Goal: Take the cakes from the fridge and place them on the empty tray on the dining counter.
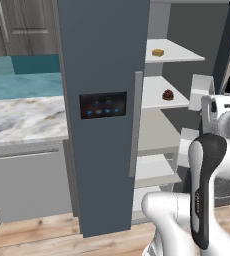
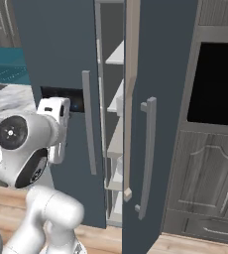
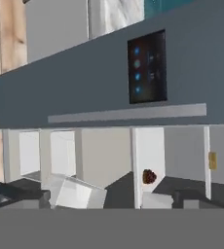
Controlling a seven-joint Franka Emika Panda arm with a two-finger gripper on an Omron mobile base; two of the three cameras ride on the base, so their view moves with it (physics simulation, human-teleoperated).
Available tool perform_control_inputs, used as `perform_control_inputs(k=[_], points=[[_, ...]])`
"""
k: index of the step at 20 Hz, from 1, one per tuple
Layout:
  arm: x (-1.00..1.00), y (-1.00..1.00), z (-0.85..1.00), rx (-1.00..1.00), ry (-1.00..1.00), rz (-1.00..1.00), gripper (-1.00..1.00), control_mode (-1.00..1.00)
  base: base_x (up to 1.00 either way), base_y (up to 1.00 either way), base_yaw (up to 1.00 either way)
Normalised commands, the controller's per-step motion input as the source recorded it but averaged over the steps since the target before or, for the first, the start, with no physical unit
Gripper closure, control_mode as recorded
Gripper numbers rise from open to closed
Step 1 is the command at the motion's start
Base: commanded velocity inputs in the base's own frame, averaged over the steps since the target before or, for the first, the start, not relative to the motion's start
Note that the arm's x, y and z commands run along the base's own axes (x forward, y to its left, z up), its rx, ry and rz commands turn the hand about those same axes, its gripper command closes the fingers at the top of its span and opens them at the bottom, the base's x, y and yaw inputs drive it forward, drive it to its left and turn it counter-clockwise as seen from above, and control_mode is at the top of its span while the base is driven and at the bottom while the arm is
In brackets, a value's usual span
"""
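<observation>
Claw [image 3: 92, 193] spread wide, facing the open fridge [image 1: 99, 60]; best line up on the dark round cake [image 1: 168, 94], seemingly nearest, approaching level over its shelf [image 1: 154, 99].

A marbled counter [image 1: 22, 117] serves as the landmark. Directly behind it runs a teal backsplash [image 1: 24, 77], and above that hang grey wood-grain upper cabinets [image 1: 19, 27]. Below the counter's front edge sits a plain grey appliance front [image 1: 29, 182] with a slim bar handle. A wooden plank floor [image 1: 32, 237] lies beneath the counter.
</observation>
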Motion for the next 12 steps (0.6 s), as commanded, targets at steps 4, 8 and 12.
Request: perform_control_inputs(k=[4, 8, 12], points=[[0.0, 0.31, -0.26, -0.22, -0.01, -0.36, -1.0, -1.0, 0.0, 0.0, 0.0], [0.0, 0.14, -0.26, -0.25, -0.01, -0.35, -1.0, -1.0, 0.0, 0.0, 0.0], [0.11, 0.0, -0.2, -0.13, -0.04, -0.21, -1.0, -1.0, 0.0, 0.0, 0.0]])
